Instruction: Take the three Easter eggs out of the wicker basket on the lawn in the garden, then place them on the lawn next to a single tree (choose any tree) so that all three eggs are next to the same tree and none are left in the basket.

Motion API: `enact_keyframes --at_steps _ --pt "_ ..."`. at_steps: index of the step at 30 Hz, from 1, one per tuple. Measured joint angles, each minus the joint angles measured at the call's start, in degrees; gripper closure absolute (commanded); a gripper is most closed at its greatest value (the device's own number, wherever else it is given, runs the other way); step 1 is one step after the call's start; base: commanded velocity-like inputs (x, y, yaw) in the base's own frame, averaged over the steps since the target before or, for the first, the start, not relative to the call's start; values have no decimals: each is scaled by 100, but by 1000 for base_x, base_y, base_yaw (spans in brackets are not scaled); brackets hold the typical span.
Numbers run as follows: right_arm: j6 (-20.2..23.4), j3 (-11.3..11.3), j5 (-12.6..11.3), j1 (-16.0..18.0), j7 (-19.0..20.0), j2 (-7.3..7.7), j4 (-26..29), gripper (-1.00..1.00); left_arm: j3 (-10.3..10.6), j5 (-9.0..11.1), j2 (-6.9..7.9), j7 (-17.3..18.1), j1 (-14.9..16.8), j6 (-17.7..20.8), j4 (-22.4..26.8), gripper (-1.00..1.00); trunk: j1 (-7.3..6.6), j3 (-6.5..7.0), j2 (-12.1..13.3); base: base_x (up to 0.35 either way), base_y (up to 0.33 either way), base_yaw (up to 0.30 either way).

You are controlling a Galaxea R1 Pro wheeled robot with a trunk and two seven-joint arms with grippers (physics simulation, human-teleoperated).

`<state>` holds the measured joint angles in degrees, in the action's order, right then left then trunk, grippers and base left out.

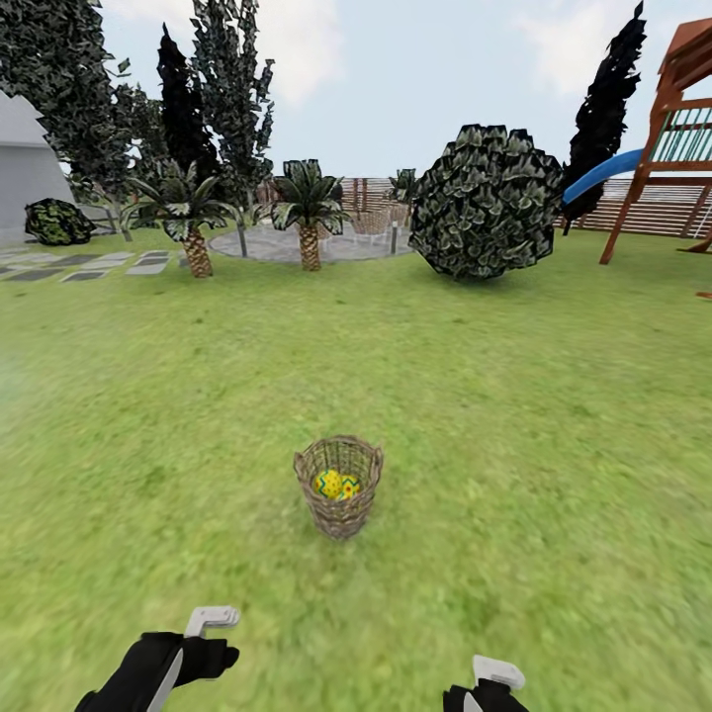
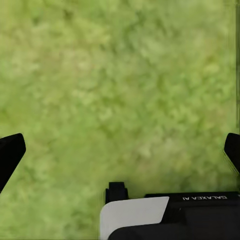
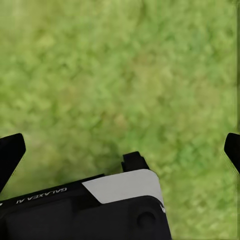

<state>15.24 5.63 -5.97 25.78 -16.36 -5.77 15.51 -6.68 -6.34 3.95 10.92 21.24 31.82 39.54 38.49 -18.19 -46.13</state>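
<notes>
The wicker basket (image 1: 338,487) stands upright on the lawn (image 1: 514,396), straight ahead of me in the head view. Inside it lie yellow Easter eggs (image 1: 337,484) with zigzag bands; I can make out two, and the rest of the inside is hidden by the weave. My left gripper (image 1: 190,653) and right gripper (image 1: 488,694) hang low at the near edge, well short of the basket. In the wrist views, the left gripper (image 2: 120,150) and the right gripper (image 3: 120,150) are open over bare grass, with nothing between the black fingers. A tall leafy tree (image 1: 235,109) stands far back on the left.
Two short palms (image 1: 309,220) and black conifers (image 1: 184,99) stand at the back left. A big round bush (image 1: 485,203) is behind the basket to the right, and a wooden playset with a blue slide (image 1: 598,173) is at the far right. Paving stones (image 1: 89,265) lie far left.
</notes>
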Motion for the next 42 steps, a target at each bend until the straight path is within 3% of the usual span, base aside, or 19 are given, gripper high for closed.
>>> enact_keyframes --at_steps 42 --pt "-2 -3 9 -4 -9 0 1 -100 59 -1 -13 -27 1 -117 -8 -100 0 0 1 207 -265 0"
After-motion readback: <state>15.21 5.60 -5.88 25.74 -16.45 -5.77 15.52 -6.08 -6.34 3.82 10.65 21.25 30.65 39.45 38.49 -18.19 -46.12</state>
